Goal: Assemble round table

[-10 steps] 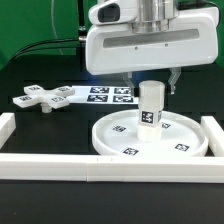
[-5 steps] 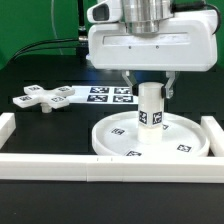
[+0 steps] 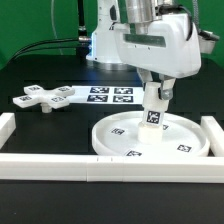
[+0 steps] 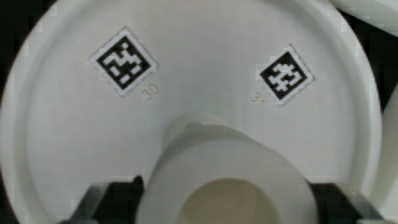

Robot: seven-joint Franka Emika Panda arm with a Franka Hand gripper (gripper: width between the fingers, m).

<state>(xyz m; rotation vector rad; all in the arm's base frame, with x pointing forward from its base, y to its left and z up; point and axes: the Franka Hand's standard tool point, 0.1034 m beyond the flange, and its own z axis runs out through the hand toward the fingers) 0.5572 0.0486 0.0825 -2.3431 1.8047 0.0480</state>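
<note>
The large white rimmed disc [image 3: 112, 142] lies flat on the table with tags on its face. The short cylinder leg [image 3: 152, 110] stands upright on its central hub. My gripper [image 3: 155, 92] is turned at an angle and its fingers hold the top of the leg from both sides. In the wrist view the leg [image 4: 222, 165] fills the gap between the two dark fingers [image 4: 121, 196], with the disc [image 4: 196, 85] beneath it. The cross-shaped foot [image 3: 42, 98] lies apart at the exterior view's left.
The marker board [image 3: 105, 95] lies behind the disc. Long white border rails run along the front [image 3: 100, 168], the exterior view's left [image 3: 5, 125] and its right [image 3: 214, 132]. The table top is black.
The gripper has rotated with the top of the leg still between its fingers, so the hand now sits turned. The leg still stands on the hub.
</note>
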